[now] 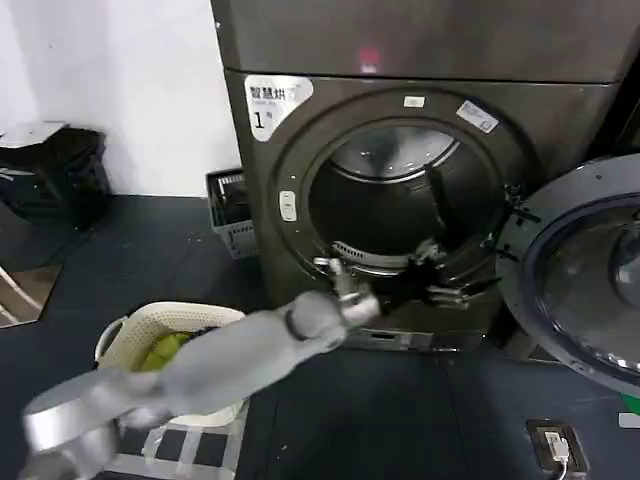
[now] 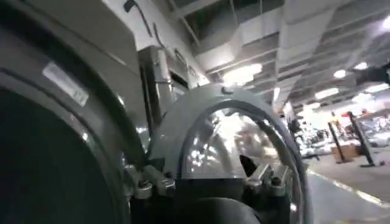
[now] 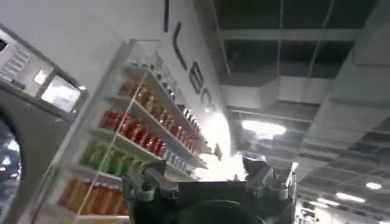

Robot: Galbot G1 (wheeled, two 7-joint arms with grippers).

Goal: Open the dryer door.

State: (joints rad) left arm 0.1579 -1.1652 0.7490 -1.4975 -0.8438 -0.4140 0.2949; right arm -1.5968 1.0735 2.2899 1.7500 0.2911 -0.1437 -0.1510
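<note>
White wall (image 1: 150, 90) behind. Dark floor (image 1: 400, 420). Cream laundry basket (image 1: 125, 340), grey crate (image 1: 230, 215) on floor. Shelving with bottled drinks (image 3: 131, 140). Exposed ceiling, fluorescent lights (image 3: 262, 128).

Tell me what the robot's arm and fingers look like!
The left arm is a smooth, rounded light-grey tube with a shiny silver band near its base and a silvery metal wrist. Its left gripper is dark, with short stubby fingers of grey metal showing round bolts. The right gripper looks the same: dark body, grey bolted fingers.
</note>
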